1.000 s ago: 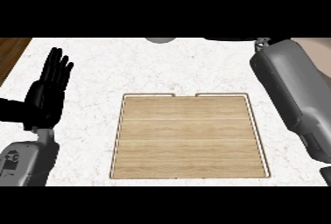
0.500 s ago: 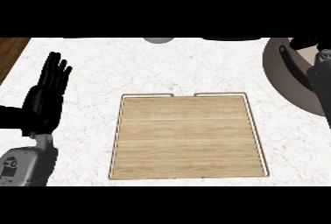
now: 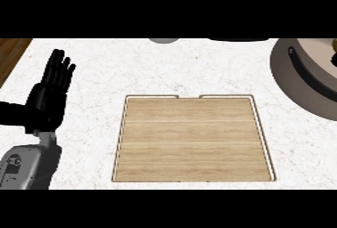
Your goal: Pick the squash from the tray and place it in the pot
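Yellowish squash (image 3: 334, 43) barely shows inside pot (image 3: 296, 67), orientation unclear; left hand (image 3: 49, 95) open.

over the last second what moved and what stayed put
The right arm, which a second ago covered the right side of the view, has pulled out of sight, uncovering the pot at the right edge. A small yellowish thing shows at the pot's top right; I cannot tell if it is the squash. The left hand stayed open with fingers up at the left, and the wooden tray did not shift and carries nothing.
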`<control>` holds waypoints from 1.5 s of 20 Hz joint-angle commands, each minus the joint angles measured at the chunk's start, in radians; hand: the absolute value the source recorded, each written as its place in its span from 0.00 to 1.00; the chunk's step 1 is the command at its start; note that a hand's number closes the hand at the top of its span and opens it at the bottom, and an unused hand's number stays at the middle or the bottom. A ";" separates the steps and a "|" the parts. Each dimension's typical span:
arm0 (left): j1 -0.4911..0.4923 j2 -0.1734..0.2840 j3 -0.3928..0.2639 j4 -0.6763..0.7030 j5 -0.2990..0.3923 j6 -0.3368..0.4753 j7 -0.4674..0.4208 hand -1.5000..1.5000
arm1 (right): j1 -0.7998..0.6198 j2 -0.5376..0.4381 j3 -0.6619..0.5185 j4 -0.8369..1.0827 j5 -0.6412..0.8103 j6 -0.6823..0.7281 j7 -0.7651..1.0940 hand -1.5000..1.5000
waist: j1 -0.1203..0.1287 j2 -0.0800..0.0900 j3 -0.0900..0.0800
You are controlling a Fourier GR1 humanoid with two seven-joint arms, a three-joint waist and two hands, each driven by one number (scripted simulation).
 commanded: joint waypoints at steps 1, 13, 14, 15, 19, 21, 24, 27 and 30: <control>0.011 -0.030 -0.022 -0.010 -0.022 0.009 -0.004 0.50 | -0.032 -0.033 -0.066 0.185 -0.040 -0.072 -0.159 1.00 | 0.013 0.004 0.001; -0.031 -0.001 0.009 -0.002 0.009 -0.045 0.013 0.50 | -0.084 -0.051 -0.239 0.442 -0.222 0.075 -0.334 0.00 | 0.026 0.013 0.003; -0.009 -0.004 0.020 -0.032 0.000 -0.013 0.026 0.50 | -0.043 -0.035 -0.260 0.437 -0.254 0.075 -0.398 0.00 | 0.022 0.008 0.003; -0.023 -0.008 0.011 -0.015 0.010 -0.031 0.033 0.50 | -0.067 -0.039 -0.261 0.458 -0.253 0.092 -0.413 0.00 | 0.029 0.013 0.003; -0.061 -0.024 0.003 0.023 -0.021 -0.008 0.017 0.50 | -0.055 -0.072 -0.288 0.469 -0.283 0.105 -0.572 0.00 | 0.028 0.017 0.004; 0.008 -0.040 -0.002 0.002 -0.022 -0.020 -0.041 0.50 | -0.067 -0.035 -0.304 0.443 -0.304 0.049 -0.611 0.00 | 0.028 0.011 0.003; -0.020 -0.035 0.001 0.040 -0.012 -0.037 -0.029 0.50 | -0.110 -0.039 -0.374 0.427 -0.377 0.029 -0.652 0.00 | 0.029 0.014 0.003; -0.043 0.011 0.036 0.046 -0.014 -0.044 -0.008 0.50 | -0.083 -0.043 -0.451 0.419 -0.461 0.017 -0.694 0.00 | 0.015 0.009 0.002; -0.033 -0.001 0.032 0.005 -0.012 -0.025 0.026 0.50 | -0.095 -0.024 -0.510 0.411 -0.528 -0.009 -0.694 0.00 | 0.014 0.004 0.002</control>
